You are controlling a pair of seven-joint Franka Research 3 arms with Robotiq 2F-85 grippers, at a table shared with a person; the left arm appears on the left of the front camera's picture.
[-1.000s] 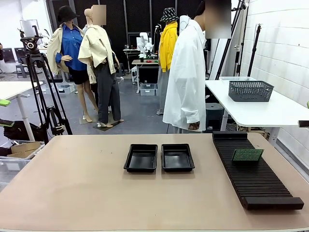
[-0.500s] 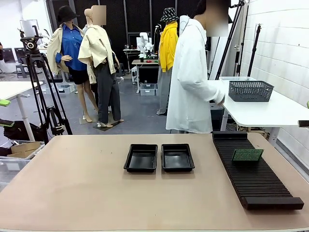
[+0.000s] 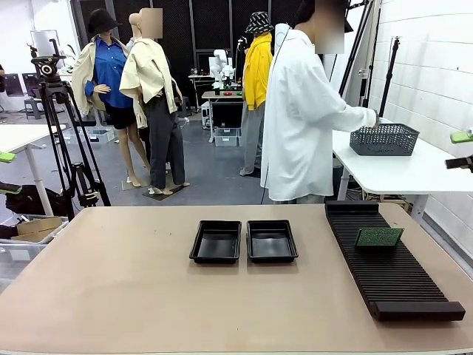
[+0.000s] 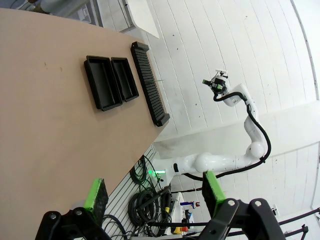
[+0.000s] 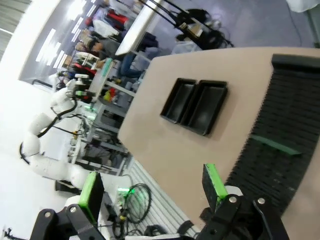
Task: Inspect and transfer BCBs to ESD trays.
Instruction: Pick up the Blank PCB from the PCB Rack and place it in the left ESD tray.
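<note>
Transfer not yet begun, on the evidence in view. The left gripper (image 4: 154,190) hangs high off the table's left side, jaws spread wide and empty, well clear of any work. On the table (image 3: 111,281), just left of centre, the left tray (image 3: 216,242) lies flat and holds nothing. The right tray (image 3: 272,241) sits just beside it, long sides nearly touching, and is likewise bare. Further right, the long black ribbed rack (image 3: 388,270) runs from the far edge toward the near edge. One green PCB (image 3: 378,237) stands on edge in its slots, in the far half of the rack, well apart from both trays; it is the one board I can make out. The right gripper (image 5: 151,187) is raised off the right side, jaws released and carrying nothing. Judgement: no board delivered. The racked board is yet to be lifted, inspected and set in a tray, and whether more are to come cannot be told. Surface: a plain tan table top, matt, carrying the items listed. Room: a camera tripod (image 3: 63,126) stands on the grey floor at far left. A person (image 3: 303,111) in a long white coat stands at the far side, turned toward a white side table (image 3: 399,174), one arm stretched to the grey mesh basket (image 3: 383,139) on it. A white block wall closes the right side.
</note>
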